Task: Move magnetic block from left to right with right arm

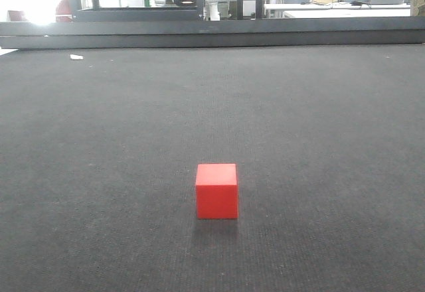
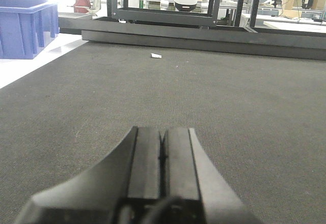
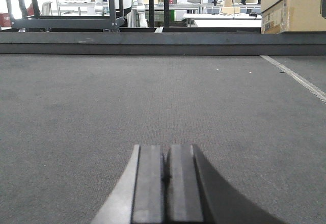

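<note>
fingers: my right gripper (image 3: 166,152) clenched, empty; my left gripper (image 2: 162,135) clenched too | magnetic block (image 1: 216,191): alone on the mat (image 1: 332,139), 6 o'clock of front-view centre, unseen from either wrist | risk: descending with pads pressed together would likely shove the block aside, not straddle it

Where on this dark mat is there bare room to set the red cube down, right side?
Everything right of the red cube is bare mat back to the raised black ledge. Ahead of the shut right tool it is bare too. Nowhere crowded; only a white scrap lies far left.
</note>
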### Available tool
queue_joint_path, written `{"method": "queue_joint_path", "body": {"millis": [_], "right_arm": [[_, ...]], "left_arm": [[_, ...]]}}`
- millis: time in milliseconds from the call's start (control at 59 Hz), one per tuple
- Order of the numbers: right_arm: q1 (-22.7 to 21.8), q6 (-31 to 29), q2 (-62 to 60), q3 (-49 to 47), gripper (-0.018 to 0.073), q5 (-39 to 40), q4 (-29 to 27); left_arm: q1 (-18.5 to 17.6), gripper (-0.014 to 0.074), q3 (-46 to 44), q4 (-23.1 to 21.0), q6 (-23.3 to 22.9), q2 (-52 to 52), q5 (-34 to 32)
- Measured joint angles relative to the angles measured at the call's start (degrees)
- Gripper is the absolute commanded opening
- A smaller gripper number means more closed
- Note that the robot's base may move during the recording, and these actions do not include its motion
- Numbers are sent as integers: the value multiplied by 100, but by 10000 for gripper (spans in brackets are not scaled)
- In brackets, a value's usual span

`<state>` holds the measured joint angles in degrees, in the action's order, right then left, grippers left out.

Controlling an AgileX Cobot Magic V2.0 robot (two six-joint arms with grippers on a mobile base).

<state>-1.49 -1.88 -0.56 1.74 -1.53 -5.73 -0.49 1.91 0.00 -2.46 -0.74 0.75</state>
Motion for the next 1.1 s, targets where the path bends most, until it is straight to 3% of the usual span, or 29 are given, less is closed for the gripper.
{"method": "queue_joint_path", "body": {"millis": [627,830,1101], "right_arm": [[0,0,0,-10,59,31,-86],[0,0,138,-801,59,-630,-103],[0,0,1704,-2613,59,-2150,-103]], "left_arm": [[0,-116,0,0,0,0,0],[0,-116,0,0,0,0,0],[0,-116,0,0,0,0,0]]}}
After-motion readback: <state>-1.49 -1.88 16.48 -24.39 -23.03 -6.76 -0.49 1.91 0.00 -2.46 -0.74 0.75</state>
